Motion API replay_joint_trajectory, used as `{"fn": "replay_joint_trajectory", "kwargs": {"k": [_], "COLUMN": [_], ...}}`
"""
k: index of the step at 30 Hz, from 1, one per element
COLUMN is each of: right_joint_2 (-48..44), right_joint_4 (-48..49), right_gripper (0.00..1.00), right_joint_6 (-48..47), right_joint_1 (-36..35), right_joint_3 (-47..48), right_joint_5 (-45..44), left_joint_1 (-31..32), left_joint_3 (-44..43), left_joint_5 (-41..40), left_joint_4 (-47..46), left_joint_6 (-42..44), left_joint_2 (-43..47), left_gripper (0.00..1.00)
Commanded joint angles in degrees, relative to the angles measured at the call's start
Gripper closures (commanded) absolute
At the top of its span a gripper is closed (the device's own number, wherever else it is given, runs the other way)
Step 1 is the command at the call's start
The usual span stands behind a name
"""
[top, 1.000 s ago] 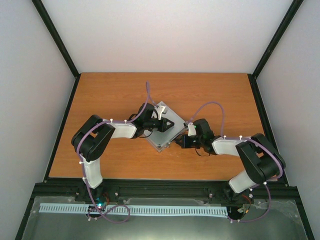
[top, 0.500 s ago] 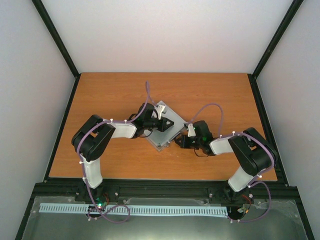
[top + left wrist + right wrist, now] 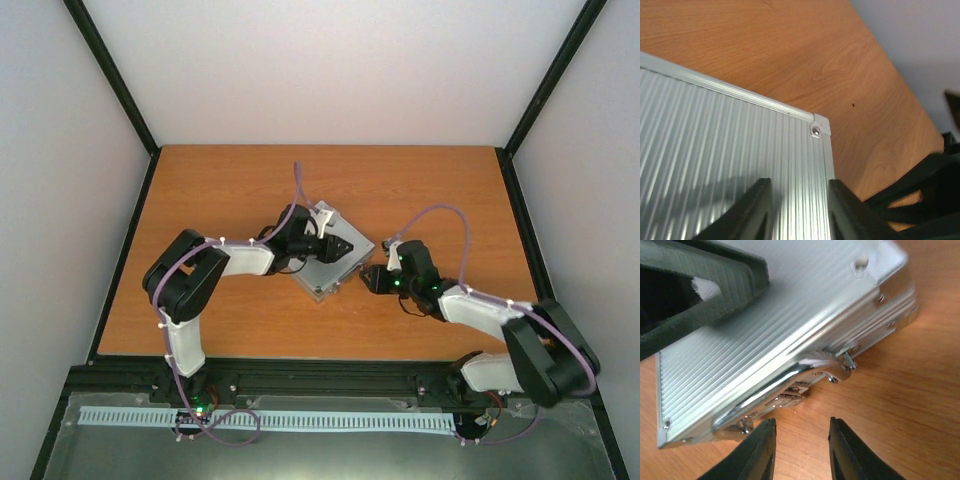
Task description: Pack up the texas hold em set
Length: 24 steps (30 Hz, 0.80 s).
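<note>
The texas hold em set shows as a closed silver ribbed case [image 3: 322, 268] lying diagonally on the wooden table. My left gripper [image 3: 346, 246] hovers over the lid [image 3: 730, 150] near its corner, jaws a little apart [image 3: 800, 184] with nothing between them. My right gripper [image 3: 366, 277] sits just off the case's near-right side. Its jaws [image 3: 801, 424] stand apart over bare wood, short of the chrome handle [image 3: 790, 376], touching nothing. The left gripper's black fingers [image 3: 705, 285] show above the lid in the right wrist view. The case's contents are hidden.
The wooden table [image 3: 230, 180] is bounded by black frame posts and white walls on three sides. The case's side latch [image 3: 847, 360] sticks out by the handle's end. Both arms reach inward from the near edge.
Both grippers went from shut to slightly open. The right gripper pulled back from the case's side, its arm swinging out to the right. The left arm stayed over the lid.
</note>
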State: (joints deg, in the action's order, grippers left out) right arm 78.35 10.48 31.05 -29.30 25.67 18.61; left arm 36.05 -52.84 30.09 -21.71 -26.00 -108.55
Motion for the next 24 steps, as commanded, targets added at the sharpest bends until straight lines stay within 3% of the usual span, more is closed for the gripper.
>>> {"fn": "replay_joint_trajectory", "kwargs": {"k": [1, 2, 3, 5, 7, 8, 17, 24], "right_joint_2": [-9.2, -11.0, -12.8, -15.5, -17.7, -18.2, -18.9, -16.2], "right_joint_4": [-12.3, -14.2, -16.4, -19.4, -21.7, -22.7, -28.2, -32.0], "right_gripper": [0.5, 0.2, 0.02, 0.0, 0.0, 0.0, 0.0, 0.0], "right_joint_6": [-3.3, -3.6, -4.1, -4.7, -5.0, -5.2, -4.3, -6.8], "right_joint_1": [-0.3, -0.3, -0.3, -0.3, -0.3, -0.2, -0.2, -0.3], "right_joint_3": [0.7, 1.1, 1.4, 2.3, 3.5, 4.1, 8.0, 14.9], "right_joint_5": [-7.9, -9.5, -10.8, -13.1, -15.3, -16.1, -24.4, -32.9], "left_joint_1": [1.7, 1.7, 1.7, 1.7, 1.7, 1.7, 0.0, -8.0], "left_joint_3": [1.9, 0.6, -0.6, -3.8, -6.8, -8.6, -26.4, -29.2], "left_joint_5": [-5.3, -6.0, -6.5, -7.5, -9.1, -10.0, -19.8, -23.7], "left_joint_4": [30.0, 32.0, 33.2, 35.8, 38.5, 40.0, 53.7, 57.9], "left_joint_6": [2.8, 3.3, 3.7, 4.5, 5.2, 5.6, 8.7, 11.2], "left_joint_2": [-3.7, -2.7, -1.9, -0.3, 1.3, 2.2, 5.9, 8.1], "left_gripper": [0.62, 0.55, 0.48, 0.36, 0.04, 0.01, 0.0, 0.0]}}
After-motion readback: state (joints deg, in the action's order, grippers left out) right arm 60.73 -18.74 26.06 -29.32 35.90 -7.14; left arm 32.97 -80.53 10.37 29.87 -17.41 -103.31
